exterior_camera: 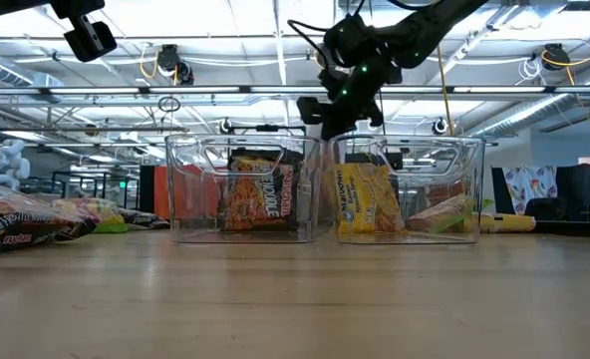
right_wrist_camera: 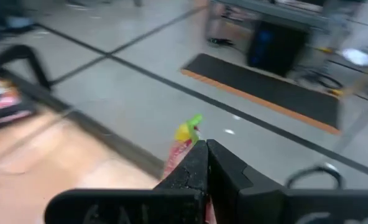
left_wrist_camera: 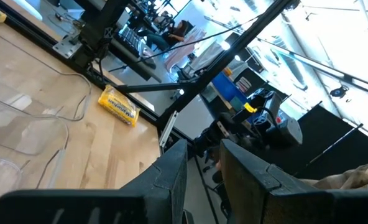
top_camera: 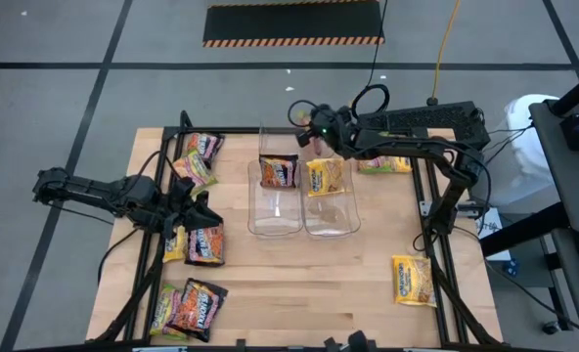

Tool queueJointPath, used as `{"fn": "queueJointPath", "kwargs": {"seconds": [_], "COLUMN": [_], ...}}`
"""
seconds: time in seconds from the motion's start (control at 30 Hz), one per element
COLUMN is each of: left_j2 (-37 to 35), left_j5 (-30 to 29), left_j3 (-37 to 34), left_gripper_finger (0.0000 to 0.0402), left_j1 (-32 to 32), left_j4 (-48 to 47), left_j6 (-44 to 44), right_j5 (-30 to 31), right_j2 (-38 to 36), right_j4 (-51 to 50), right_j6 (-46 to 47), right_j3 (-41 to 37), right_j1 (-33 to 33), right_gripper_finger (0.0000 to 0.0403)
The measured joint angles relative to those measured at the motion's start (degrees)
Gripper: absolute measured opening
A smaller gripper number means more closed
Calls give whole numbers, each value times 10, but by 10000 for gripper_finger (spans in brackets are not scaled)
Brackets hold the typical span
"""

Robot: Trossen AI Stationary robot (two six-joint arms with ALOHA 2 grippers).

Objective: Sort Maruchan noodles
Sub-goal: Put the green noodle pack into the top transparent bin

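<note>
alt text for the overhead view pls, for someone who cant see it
Two clear bins sit mid-table, one holding a dark noodle packet, the other a yellow packet. The right end effector hovers behind them, shut on a pink-green packet; the left end effector is among loose packets.

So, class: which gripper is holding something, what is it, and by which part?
The right gripper, jaws shut, pinches a pink-green noodle packet by its edge. The left gripper holds nothing.
</note>
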Motion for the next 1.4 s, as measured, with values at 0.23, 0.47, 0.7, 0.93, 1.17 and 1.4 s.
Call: {"fn": "queueJointPath", "kwargs": {"seconds": [0.23,0.47,0.7,0.93,1.17,1.4], "left_j2": [0,0,0,0,0,0], "left_j5": [0,0,6,6,6,6], "left_j3": [0,0,0,0,0,0], "left_gripper_finger": [102,102,102,102,102,102], "left_j1": [0,0,0,0,0,0], "left_j4": [0,0,0,0,0,0], "left_j6": [0,0,0,0,-3,-3], "right_j5": [103,138,136,136,136,135], "right_j2": [1,1,1,1,0,0], "right_j4": [-50,-89,-88,-69,-69,-70], "right_j6": [88,174,249,257,254,254], "right_j3": [0,-9,-58,-83,-87,-87], "right_j1": [16,24,43,59,58,58], "right_gripper_finger": [0,0,0,0,0,0]}}
